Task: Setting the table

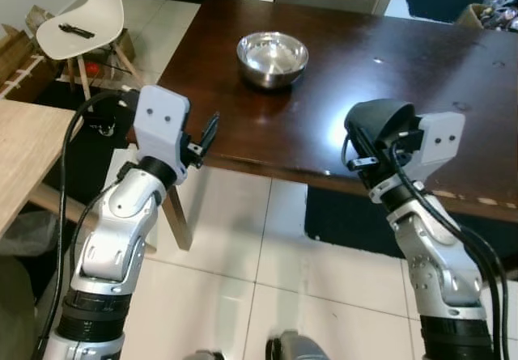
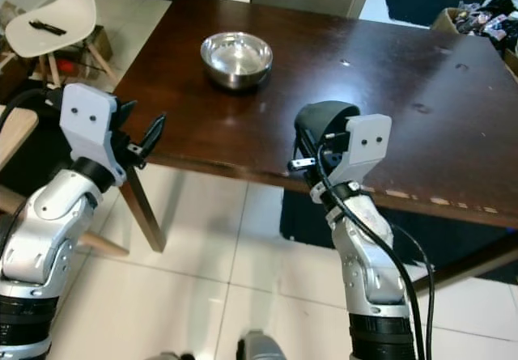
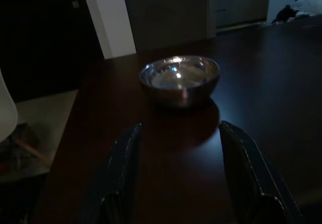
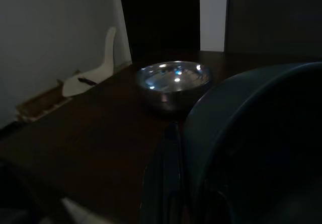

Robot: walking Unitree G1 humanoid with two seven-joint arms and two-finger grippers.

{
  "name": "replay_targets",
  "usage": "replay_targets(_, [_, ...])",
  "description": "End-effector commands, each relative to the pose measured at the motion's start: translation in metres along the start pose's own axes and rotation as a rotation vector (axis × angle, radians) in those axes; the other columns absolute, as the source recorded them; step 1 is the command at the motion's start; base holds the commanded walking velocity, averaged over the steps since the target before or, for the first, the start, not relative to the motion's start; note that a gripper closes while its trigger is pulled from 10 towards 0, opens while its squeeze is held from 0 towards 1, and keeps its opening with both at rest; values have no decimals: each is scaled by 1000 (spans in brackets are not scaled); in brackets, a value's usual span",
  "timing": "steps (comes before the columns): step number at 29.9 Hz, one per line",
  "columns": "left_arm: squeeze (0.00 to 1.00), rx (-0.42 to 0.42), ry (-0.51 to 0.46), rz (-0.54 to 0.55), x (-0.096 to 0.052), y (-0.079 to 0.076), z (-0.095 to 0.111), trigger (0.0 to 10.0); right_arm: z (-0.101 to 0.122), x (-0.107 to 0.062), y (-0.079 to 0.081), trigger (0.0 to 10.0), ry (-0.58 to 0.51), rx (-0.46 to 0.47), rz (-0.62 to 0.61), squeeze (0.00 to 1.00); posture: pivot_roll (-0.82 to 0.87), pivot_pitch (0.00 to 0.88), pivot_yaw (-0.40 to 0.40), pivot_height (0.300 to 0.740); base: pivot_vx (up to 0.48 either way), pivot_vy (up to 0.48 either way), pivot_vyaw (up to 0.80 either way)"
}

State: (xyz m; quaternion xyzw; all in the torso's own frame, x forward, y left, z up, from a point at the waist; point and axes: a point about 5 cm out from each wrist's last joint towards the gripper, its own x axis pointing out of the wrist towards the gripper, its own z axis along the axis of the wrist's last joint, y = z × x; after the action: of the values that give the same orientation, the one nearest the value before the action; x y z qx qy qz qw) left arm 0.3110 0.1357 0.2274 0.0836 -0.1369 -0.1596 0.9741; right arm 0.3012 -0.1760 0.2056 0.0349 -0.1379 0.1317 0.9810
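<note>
Right gripper (image 1: 362, 151) fingers pinching dark bowl (image 1: 379, 121) over table (image 1: 421, 77) edge; left gripper (image 3: 178, 173) fingers spread.

Domestic dining area, lived-in home; dark wooden dining table (image 1: 388, 77) on white tiled floor (image 1: 267, 279), steel bowl (image 1: 272, 57) standing on it; white moulded chair (image 1: 85, 16) with wooden legs off the table's far left corner, small dark object on its seat; lighter wooden tabletop (image 1: 24, 154) at left edge; dark rug (image 1: 356, 218) under the table; clutter (image 1: 498, 8) heaped at far right.
</note>
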Motion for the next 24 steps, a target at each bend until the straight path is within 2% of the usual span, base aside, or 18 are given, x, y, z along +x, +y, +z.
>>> replay_targets(1, [0,-12,9,-32,0,-6,-3,10000,-3,-5,-12,10000,29,-51,-53,0,-107,75,45,740,480,0,0])
replay_targets(4, [0,-15,6,-38,1,-7,-3,10000,-4,-6,-17,10000,37,-71,-73,0,-107,75,45,740,480,0,0])
replay_targets(9, [0,-27,-2,-120,3,-16,0,10000,3,-13,-47,10000,61,-198,-174,0,-112,79,45,740,480,0,0])
replay_targets(15, [0,-34,-8,-180,3,-21,2,10000,5,-16,-63,10000,94,-262,-234,0,-113,81,46,740,461,0,0])
replay_targets(16, [0,-35,-10,-191,3,-22,3,10000,4,-18,-70,10000,105,-260,-261,0,-113,81,46,740,416,0,0])
replay_targets(20, [0,-46,8,-205,3,-22,2,10000,4,-19,-71,10000,100,-220,-270,0,-113,81,46,740,203,0,0])
replay_targets(24, [0,-52,15,-203,1,-20,1,10000,3,-18,-69,10000,92,-190,-270,0,-111,82,46,740,0,0,-663])
